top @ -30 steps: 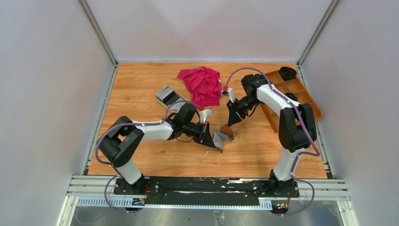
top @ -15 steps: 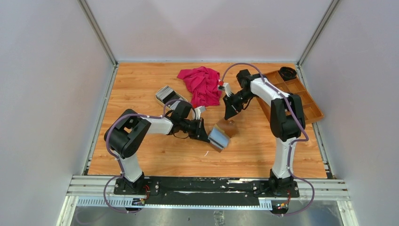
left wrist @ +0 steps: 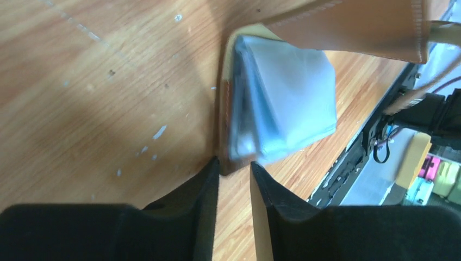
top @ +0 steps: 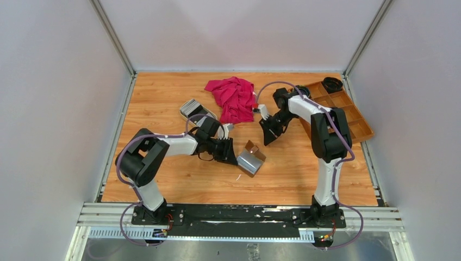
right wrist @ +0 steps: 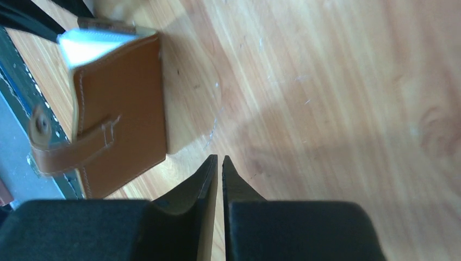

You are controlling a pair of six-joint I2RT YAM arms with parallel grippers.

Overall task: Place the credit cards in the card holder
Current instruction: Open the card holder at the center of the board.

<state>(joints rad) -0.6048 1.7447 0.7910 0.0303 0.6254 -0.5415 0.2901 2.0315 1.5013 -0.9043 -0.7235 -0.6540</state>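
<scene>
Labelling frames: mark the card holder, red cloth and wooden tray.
card holder (top: 250,162): top external view, grey lining
red cloth (top: 234,98): top external view, centre folds
wooden tray (top: 357,126): top external view, bare compartment

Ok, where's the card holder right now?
In the top view the card holder lies open mid-table, at the tips of the left fingers. The right fingers hang a little farther back, to its right.

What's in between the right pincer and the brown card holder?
Nothing but bare wooden table. The right wrist view shows only wood grain between the right pincer and the card holder; the top view agrees.
</scene>
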